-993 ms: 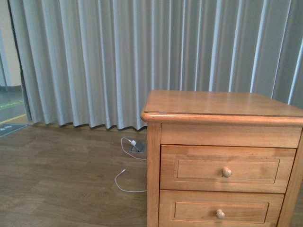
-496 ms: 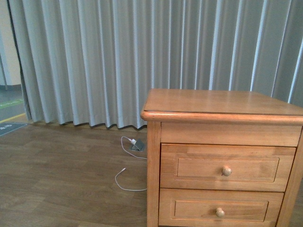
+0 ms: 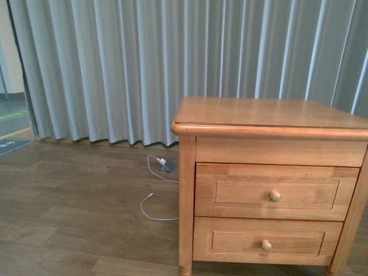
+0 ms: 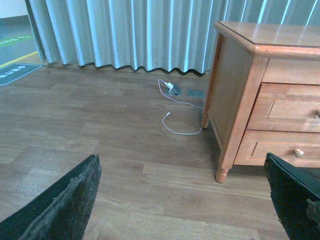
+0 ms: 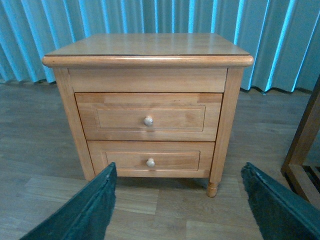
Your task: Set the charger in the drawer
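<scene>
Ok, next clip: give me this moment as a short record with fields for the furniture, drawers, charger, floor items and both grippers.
furniture: wooden nightstand in front of a grey curtain, its top bare
upper drawer: drawer shut, round knob untouched
lower drawer: second drawer shut
charger: plugged into the floor socket beside the nightstand
floor: grey socket with a white cable, beside the nightstand
left gripper: left gripper open, empty, over the floor
right gripper: right gripper open, empty, facing the drawer fronts
task state: not begun
</scene>
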Available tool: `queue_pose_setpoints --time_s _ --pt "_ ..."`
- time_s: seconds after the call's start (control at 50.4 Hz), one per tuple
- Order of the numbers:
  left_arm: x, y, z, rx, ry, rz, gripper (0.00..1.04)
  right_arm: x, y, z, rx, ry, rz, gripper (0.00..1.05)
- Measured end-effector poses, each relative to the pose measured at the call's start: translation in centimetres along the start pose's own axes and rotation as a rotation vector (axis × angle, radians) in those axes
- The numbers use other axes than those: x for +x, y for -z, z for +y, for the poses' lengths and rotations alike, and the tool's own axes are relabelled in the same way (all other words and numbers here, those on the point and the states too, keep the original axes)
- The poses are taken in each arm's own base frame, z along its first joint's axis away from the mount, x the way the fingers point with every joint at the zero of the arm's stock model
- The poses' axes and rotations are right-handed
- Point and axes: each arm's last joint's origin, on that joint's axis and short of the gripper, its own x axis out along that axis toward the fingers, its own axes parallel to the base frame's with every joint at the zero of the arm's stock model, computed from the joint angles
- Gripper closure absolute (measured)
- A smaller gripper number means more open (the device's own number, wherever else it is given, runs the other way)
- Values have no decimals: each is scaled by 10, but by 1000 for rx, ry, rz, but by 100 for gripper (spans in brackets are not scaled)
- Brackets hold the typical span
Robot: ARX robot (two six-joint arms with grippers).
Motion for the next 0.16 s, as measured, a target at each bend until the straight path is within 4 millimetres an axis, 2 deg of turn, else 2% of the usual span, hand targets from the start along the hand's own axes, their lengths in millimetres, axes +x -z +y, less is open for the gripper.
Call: queue_pose_setpoints --time_s 0.099,0.159 --pt "0 0 0 0 0 0 6 0 0 0 1 0 0 6" --pt "0 0 0 0 0 0 6 0 0 0 1 0 0 8"
